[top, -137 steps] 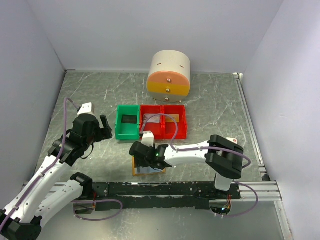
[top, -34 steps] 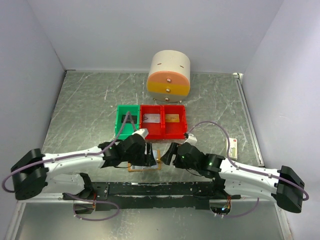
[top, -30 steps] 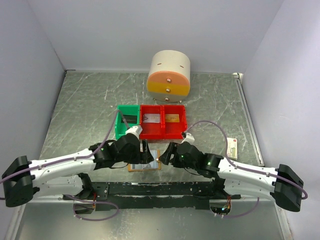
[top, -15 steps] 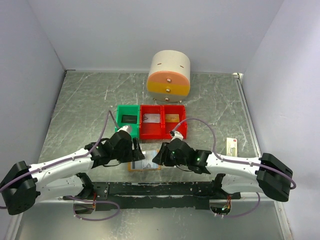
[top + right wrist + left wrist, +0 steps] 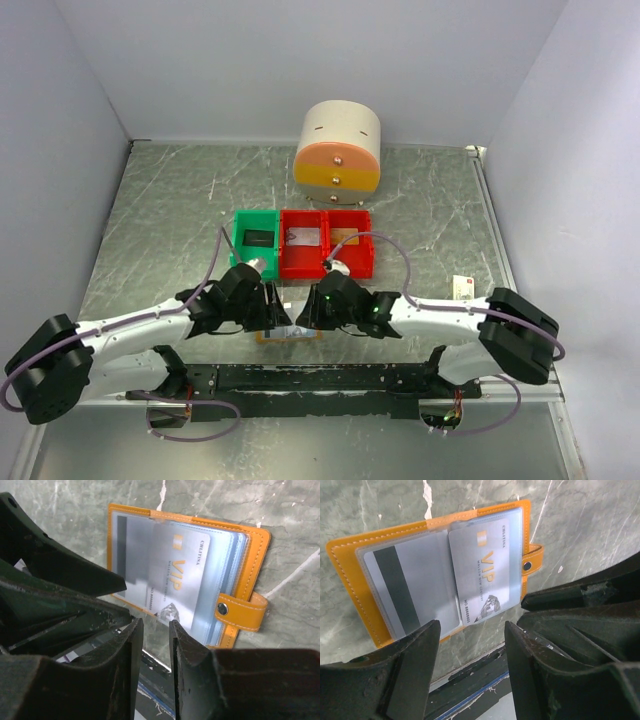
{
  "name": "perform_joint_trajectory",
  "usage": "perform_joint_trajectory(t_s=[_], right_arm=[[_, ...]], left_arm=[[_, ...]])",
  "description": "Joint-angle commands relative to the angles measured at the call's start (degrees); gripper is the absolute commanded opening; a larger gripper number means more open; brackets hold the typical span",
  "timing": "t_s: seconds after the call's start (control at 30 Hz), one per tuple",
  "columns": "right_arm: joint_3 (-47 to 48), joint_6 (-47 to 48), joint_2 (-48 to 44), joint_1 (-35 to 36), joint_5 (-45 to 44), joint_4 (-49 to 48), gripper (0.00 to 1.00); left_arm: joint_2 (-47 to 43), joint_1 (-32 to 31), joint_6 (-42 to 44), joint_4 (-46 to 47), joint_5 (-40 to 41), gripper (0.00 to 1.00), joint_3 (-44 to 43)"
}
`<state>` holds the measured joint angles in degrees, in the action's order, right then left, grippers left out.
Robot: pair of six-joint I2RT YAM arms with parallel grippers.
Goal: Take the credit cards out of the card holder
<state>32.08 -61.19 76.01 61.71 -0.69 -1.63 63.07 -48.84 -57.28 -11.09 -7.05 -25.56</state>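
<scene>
The orange card holder (image 5: pixel 292 333) lies open on the table near the front rail, between my two grippers. In the left wrist view the card holder (image 5: pixel 345 565) shows a silver VIP credit card (image 5: pixel 487 570) sticking partly out of its clear pocket. A grey card with a dark stripe (image 5: pixel 405 590) sits in the other page. My left gripper (image 5: pixel 471 627) is open just below the holder's edge, with nothing between its fingers. My right gripper (image 5: pixel 155 625) has its jaws close together with a narrow gap, right at the lower end of the VIP card (image 5: pixel 182 580). Nothing shows between them.
A green bin (image 5: pixel 255 243) and two joined red bins (image 5: pixel 327 260) stand just behind the holder, with flat items inside. A round drawer unit (image 5: pixel 339 150) stands at the back. A small white box (image 5: pixel 462 287) lies at the right. The black rail (image 5: pixel 330 378) runs along the front.
Both grippers have closed in on the holder from either side. The right jaws have narrowed a lot, the left jaws about as much. The holder has not moved.
</scene>
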Motion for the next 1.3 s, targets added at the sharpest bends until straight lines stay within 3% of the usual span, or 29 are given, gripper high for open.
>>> perform_joint_trajectory(t_s=[0.0,0.2,0.37,0.57,1.27], right_arm=[[1.61,0.37,3.06,-0.32,-1.6,0.63,0.27],[0.51,-0.46,7.78,-0.64,-4.17,3.28,0.27],[0.02,-3.14,9.36,0.04,-7.58,7.31,0.22],[-2.05,-4.07,9.09,0.17,-7.28,5.56,0.22],[-4.3,-5.65,8.08,0.19,-5.63,3.72,0.22]], left_arm=[[1.18,0.37,-2.16,8.02,-4.61,0.64,2.03],[6.01,0.37,-1.56,10.89,-5.79,0.58,2.0],[9.18,0.37,-2.02,15.36,-8.26,0.43,3.06],[9.0,0.41,-3.93,18.34,-8.79,0.36,4.73],[3.9,0.33,-8.61,18.3,-4.92,0.37,7.13]])
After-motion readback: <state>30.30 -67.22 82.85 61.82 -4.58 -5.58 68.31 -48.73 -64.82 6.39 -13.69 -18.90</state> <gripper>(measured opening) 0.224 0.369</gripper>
